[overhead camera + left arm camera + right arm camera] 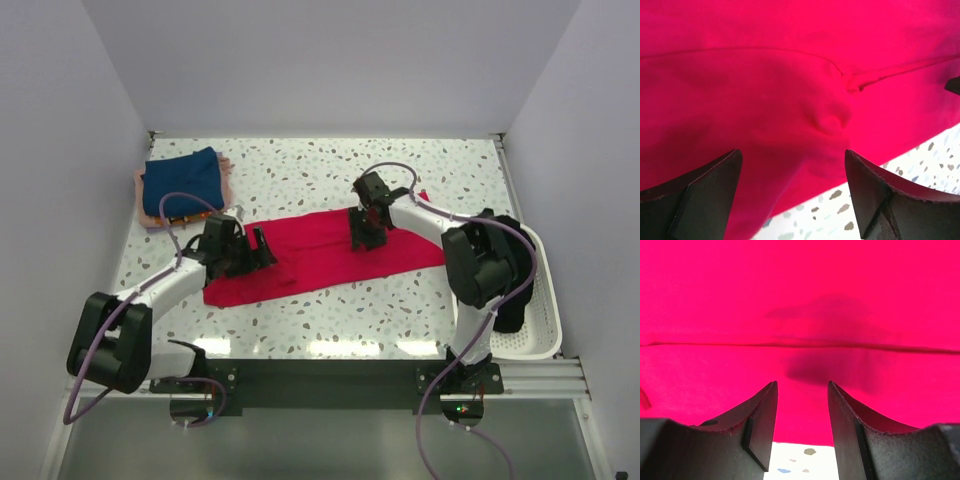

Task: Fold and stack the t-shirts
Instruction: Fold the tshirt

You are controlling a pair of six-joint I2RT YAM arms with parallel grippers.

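A crimson-red t-shirt (pixel 320 255) lies stretched in a long strip across the middle of the table. My left gripper (pixel 262 248) hovers over its left part, jaws wide open; in the left wrist view the red cloth (pixel 790 75) fills the frame beyond the gripper (pixel 792 155), with a small pucker in it. My right gripper (pixel 365 235) is low over the shirt; its jaws stand apart with nothing between them, and the red cloth (pixel 800 300) and a seam line lie ahead of the gripper (pixel 802 385). A folded navy t-shirt (pixel 182 180) rests on a pink one (pixel 228 172) at the back left.
A white perforated basket (pixel 540 325) stands at the right edge beside the right arm, holding black t-shirts (pixel 508 262). White walls close in the table on three sides. Speckled tabletop (pixel 330 310) shows in front of the red shirt.
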